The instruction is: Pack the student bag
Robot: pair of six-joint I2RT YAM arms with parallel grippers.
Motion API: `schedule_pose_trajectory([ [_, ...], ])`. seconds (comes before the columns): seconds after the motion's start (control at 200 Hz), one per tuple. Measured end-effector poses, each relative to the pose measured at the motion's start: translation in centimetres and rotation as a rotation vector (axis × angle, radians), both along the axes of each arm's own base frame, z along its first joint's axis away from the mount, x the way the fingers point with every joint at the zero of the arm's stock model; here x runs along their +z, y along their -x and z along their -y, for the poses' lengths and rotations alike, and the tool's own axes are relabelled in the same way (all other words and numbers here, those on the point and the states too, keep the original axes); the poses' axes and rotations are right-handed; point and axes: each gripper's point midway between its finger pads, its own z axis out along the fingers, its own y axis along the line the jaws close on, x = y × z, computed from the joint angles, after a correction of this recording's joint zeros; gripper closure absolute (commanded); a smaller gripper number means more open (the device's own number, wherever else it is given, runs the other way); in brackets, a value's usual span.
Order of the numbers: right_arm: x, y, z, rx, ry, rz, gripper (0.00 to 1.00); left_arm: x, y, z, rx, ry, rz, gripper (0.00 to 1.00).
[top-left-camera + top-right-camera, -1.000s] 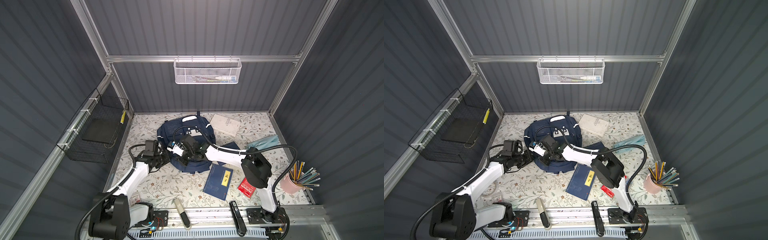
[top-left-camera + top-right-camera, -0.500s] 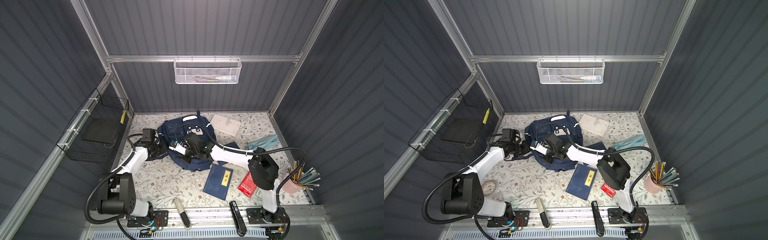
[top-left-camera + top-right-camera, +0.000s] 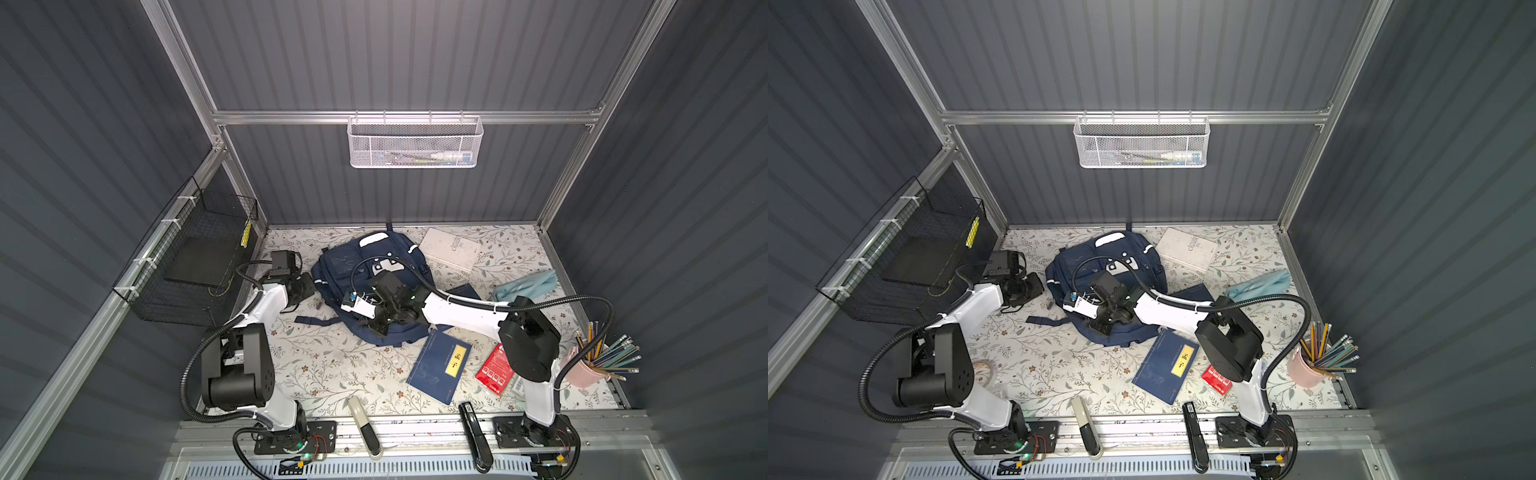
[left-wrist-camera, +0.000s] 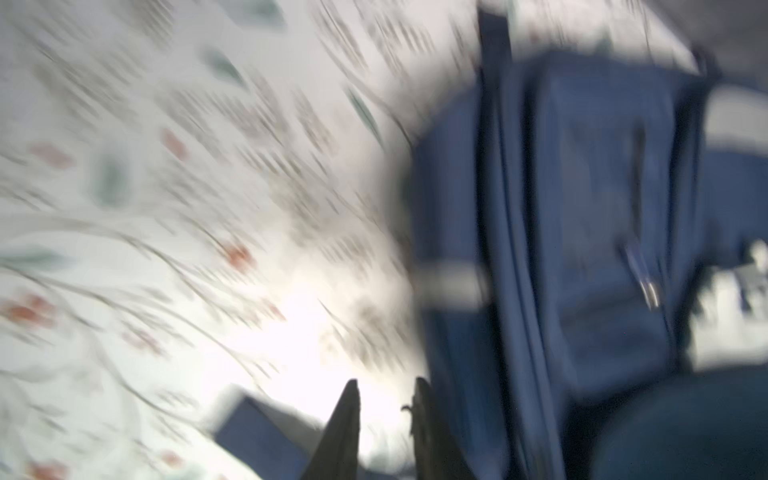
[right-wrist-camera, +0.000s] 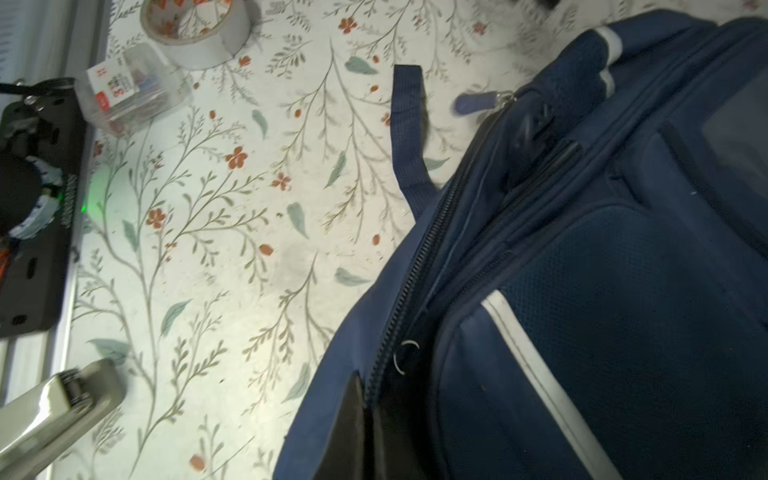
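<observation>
student bag [image 3: 345, 266] lying flat, top end toward the back wall [image 3: 395, 195]
right gripper [image 5: 363, 386] stretched across, pinching its zip edge; left gripper [image 4: 384, 386] jaws parted, empty, bag just beside

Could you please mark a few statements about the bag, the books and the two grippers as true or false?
1. The blue book with the yellow label lies inside the student bag. False: it lies on the table, outside the bag.
2. The left gripper has its jaws apart with nothing between them. True.
3. The pink cup holds pencils. True.
4. The right gripper is wide open above the white book. False: it is shut, at the bag's zip.
</observation>
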Motion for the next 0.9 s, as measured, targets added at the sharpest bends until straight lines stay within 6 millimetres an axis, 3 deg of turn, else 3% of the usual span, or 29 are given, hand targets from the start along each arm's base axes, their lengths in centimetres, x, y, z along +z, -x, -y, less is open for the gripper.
schedule_pose_trajectory([
  [0.135, -0.2, 0.6, 0.2, 0.010, 0.014, -0.021, 0.97, 0.8, -1.0, -0.9, 0.026, -0.021, 0.051, 0.64],
  [0.175, -0.2, 0.5, 0.2, -0.001, 0.016, -0.019, 0.87, 1.1, -1.1, -0.5, 0.015, -0.016, 0.066, 0.58],
  [0.22, -0.2, 0.1, 0.2, -0.025, 0.017, -0.015, 0.67, 1.4, -0.9, -0.1, 0.012, 0.002, 0.079, 0.50],
  [0.265, 0.0, -0.4, 0.1, -0.045, 0.009, 0.001, 0.54, 1.8, -0.5, 0.2, 0.010, 0.021, 0.092, 0.44],
  [0.425, 1.8, -3.0, -0.4, -0.179, -0.038, 0.059, 0.30, 4.5, 1.3, 3.4, -0.055, 0.058, 0.154, 0.22],
  [0.535, 3.7, -3.8, 1.4, -0.315, -0.064, 0.062, 0.24, 7.4, 3.2, 9.9, -0.215, 0.072, 0.209, 0.11],
  [0.69, 7.1, -3.0, 8.1, -0.576, -0.125, -0.011, 0.17, 10.3, 8.3, 20.2, -0.500, 0.146, 0.266, 0.11],
  [0.785, 7.0, -2.2, 13.4, -0.750, -0.146, -0.103, 0.14, 9.2, 11.6, 24.7, -0.641, 0.191, 0.223, 0.10],
  [0.896, 3.6, -0.7, 19.1, -0.940, -0.070, -0.213, 0.13, 6.3, 15.4, 29.6, -0.806, 0.207, 0.120, 0.11],
])
